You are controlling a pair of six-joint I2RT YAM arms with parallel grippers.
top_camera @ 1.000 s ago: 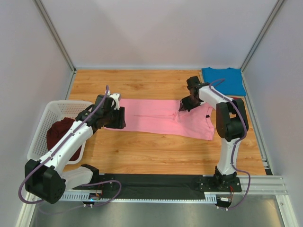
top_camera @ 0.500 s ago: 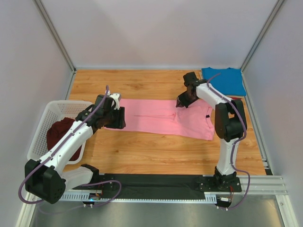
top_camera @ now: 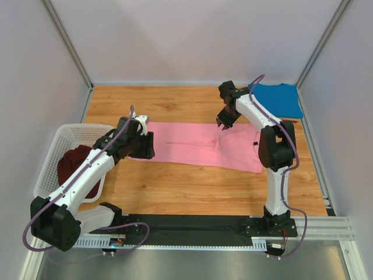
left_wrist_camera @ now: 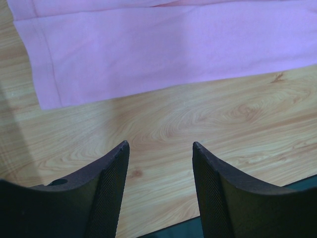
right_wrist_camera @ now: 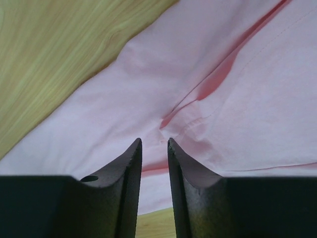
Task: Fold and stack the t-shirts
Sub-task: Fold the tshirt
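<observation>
Right gripper (right_wrist_camera: 154, 143) hovers slightly parted (holding nothing) over the pink t-shirt (right_wrist_camera: 247, 109); left gripper (left_wrist_camera: 160, 145) gapes wide beside its edge.

The overhead view is taken from a fixed camera high above and behind the two white-and-black robot arms (top_camera: 81, 178). It is tilted down over the whole light wooden tabletop (top_camera: 175, 186) toward the back wall (top_camera: 192, 41). The left wrist view is aimed close down past the left gripper (left_wrist_camera: 159, 144) at bare wood and the hem of the flat bright pink fabric t-shirt (left_wrist_camera: 148, 54). The right wrist view, past the right gripper (right_wrist_camera: 154, 140), is set nearer still and is nearly filled by that shirt. Shirt and wood are shared by all three.
</observation>
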